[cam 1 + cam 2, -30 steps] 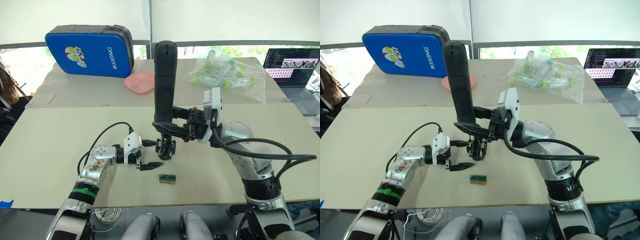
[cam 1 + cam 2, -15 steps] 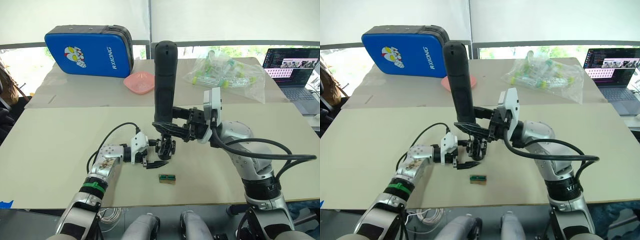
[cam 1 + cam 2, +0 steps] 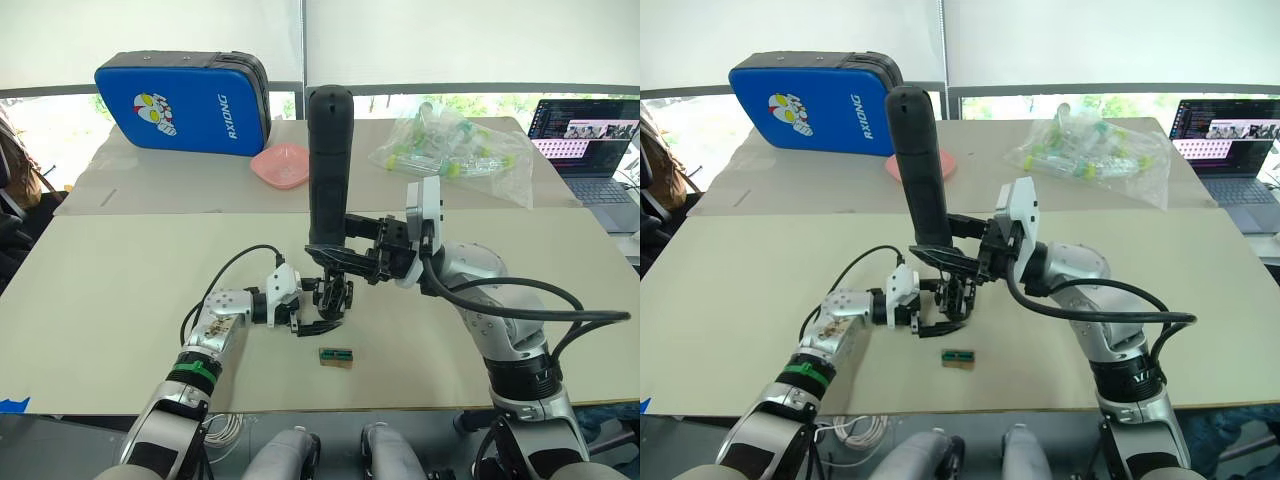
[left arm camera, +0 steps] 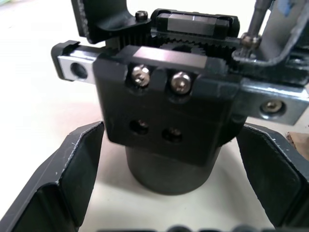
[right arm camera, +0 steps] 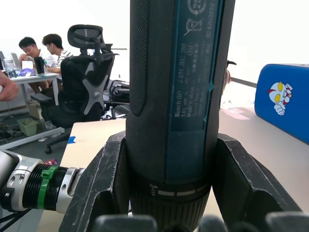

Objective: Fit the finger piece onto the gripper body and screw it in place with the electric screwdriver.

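Observation:
The electric screwdriver (image 3: 328, 170) stands upright over the table's middle, and my right gripper (image 3: 345, 262) is shut on its lower end (image 5: 174, 145). Its thin bit (image 4: 257, 18) comes down onto a screw on top of the gripper body (image 3: 333, 296). That small black block with screws and a toothed rack (image 4: 169, 111) rests on the table. My left gripper (image 3: 314, 308) is open, one finger (image 4: 72, 179) on each side of the body with a gap showing on both sides. I cannot tell the finger piece apart from the body.
A tiny green-topped brown block (image 3: 335, 356) lies just in front of the body. Along the back are a blue case (image 3: 180, 100), a pink bowl (image 3: 280, 165), a plastic bag of tubes (image 3: 450, 150) and a laptop (image 3: 585, 140). People sit at a desk (image 5: 29, 58) beyond.
My left gripper has moved right across the table until its open fingers straddle the gripper body. The right arm and the screwdriver have held still.

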`<action>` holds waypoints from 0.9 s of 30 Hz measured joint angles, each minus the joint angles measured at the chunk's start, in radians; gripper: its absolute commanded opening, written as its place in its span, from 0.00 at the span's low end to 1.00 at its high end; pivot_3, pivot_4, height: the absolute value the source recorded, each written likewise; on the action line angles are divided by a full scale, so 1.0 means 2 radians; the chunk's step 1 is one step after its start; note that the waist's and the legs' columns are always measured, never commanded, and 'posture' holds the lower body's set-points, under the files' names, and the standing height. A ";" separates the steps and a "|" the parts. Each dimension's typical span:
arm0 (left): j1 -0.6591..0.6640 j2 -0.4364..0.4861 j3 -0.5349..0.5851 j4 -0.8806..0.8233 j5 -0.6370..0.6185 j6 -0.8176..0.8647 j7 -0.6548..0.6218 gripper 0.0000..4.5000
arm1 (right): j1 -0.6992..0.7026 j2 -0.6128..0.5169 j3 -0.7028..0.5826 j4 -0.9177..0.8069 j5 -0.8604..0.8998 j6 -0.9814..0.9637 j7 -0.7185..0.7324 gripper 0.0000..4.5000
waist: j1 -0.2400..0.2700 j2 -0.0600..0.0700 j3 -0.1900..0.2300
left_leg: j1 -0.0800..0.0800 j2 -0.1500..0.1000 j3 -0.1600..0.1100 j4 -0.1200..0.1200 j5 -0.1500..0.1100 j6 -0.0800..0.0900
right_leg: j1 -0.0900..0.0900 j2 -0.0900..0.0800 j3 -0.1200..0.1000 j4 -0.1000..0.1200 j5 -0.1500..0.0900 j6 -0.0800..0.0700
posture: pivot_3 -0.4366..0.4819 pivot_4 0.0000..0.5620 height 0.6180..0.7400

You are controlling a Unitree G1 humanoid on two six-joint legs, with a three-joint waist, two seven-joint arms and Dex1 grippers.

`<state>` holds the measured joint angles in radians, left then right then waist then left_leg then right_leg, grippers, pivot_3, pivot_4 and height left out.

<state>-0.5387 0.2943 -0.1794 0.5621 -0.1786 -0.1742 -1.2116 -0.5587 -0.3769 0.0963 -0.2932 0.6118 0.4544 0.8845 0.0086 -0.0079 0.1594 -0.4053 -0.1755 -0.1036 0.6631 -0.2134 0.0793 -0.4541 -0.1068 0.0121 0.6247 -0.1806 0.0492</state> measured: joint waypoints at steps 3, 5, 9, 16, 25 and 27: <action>0.000 0.000 0.000 0.000 0.003 -0.001 0.001 0.51 | 0.000 0.000 0.000 0.000 0.000 -0.001 0.000 0.43 | 0.000 0.000 0.000 | 0.000 0.000 0.000 0.000 0.000 0.001 | 0.000 0.000 0.000 0.000 0.000 0.000 | 0.48 0.27 1.00; 0.000 0.000 0.000 -0.001 0.004 -0.001 0.001 0.51 | 0.001 0.000 0.001 0.000 -0.001 -0.001 0.000 0.43 | 0.000 0.000 0.000 | 0.000 0.000 0.000 0.000 0.000 0.001 | 0.000 0.000 0.000 0.000 0.000 0.000 | 0.48 0.27 1.00; 0.000 0.000 0.000 -0.002 0.007 -0.001 0.002 0.51 | 0.001 0.000 0.002 0.000 -0.002 -0.002 -0.001 0.43 | 0.000 0.000 0.000 | 0.000 0.000 0.000 0.000 0.000 0.001 | 0.000 0.000 0.000 0.000 0.000 0.000 | 0.48 0.27 1.00; 0.000 0.000 0.000 -0.003 0.009 0.000 0.003 0.51 | 0.000 0.000 0.005 0.000 -0.009 -0.003 -0.007 0.43 | 0.000 0.000 -0.001 | 0.001 0.000 0.000 0.000 -0.001 0.001 | 0.000 0.000 0.000 0.000 0.000 0.000 | 0.48 0.27 1.00; 0.001 0.000 -0.003 -0.003 0.011 0.004 0.008 0.51 | 0.008 0.005 0.013 0.008 -0.016 -0.010 -0.012 0.43 | 0.000 0.000 -0.003 | 0.003 0.000 0.000 0.000 -0.002 0.003 | 0.001 0.001 0.000 0.000 0.000 0.000 | 0.48 0.27 1.00; 0.001 0.000 -0.003 -0.003 0.012 0.005 0.009 0.51 | 0.012 0.006 0.015 0.010 -0.020 -0.019 -0.011 0.43 | 0.000 0.000 -0.003 | 0.003 0.000 0.000 0.000 -0.002 0.004 | 0.002 0.001 0.000 0.000 0.000 0.000 | 0.48 0.27 1.00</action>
<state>-0.5370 0.2950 -0.1857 0.5558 -0.1552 -0.1643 -1.1929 -0.5351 -0.3654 0.1268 -0.2735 0.5722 0.4173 0.8630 0.0085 -0.0083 0.1532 -0.3984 -0.1753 -0.1037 0.6631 -0.2180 0.0864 -0.4508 -0.1045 0.0119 0.6245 -0.1807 0.0493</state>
